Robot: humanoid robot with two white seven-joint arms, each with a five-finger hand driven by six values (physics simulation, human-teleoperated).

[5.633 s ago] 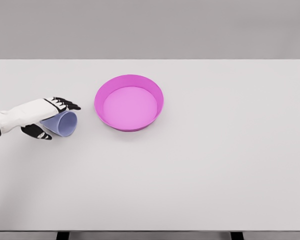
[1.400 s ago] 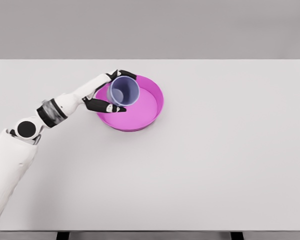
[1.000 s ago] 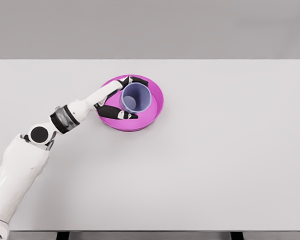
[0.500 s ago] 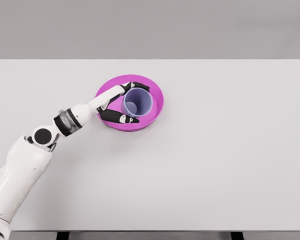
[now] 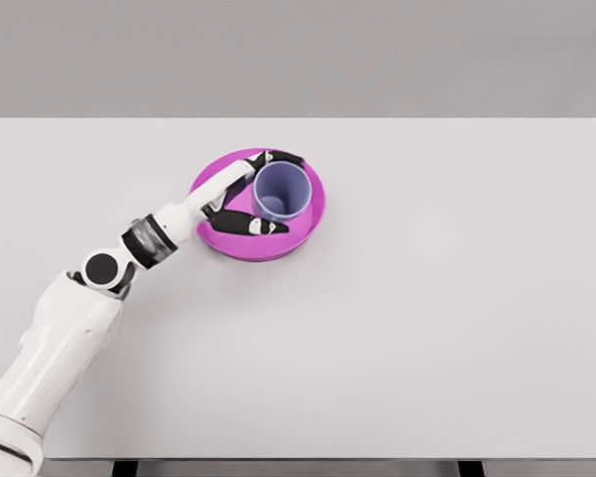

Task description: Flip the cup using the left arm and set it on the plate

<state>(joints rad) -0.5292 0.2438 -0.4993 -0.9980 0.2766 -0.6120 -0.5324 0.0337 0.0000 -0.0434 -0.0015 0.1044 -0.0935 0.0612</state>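
Cup (image 5: 281,191) upright inside the plate (image 5: 309,222), mouth facing up toward the camera, long axis roughly vertical, leaning slightly toward the top of the frame. Placed above centre of the picture, left of the middle, right of the plate's centre. Left hand (image 5: 245,199) reaching in from the lower left, forearm slanting up and right across the bench (image 5: 457,298), wrist over the plate's left rim. Fingers (image 5: 283,158) curved round the cup's far side, thumb (image 5: 258,226) stretched along its near side; actual contact with the cup hard to make out. Cup smooth, pale lavender, tapered. Plate round, glossy magenta, raised wall. Bench flat, matte, pale grey. Arm white, dark finger segments.
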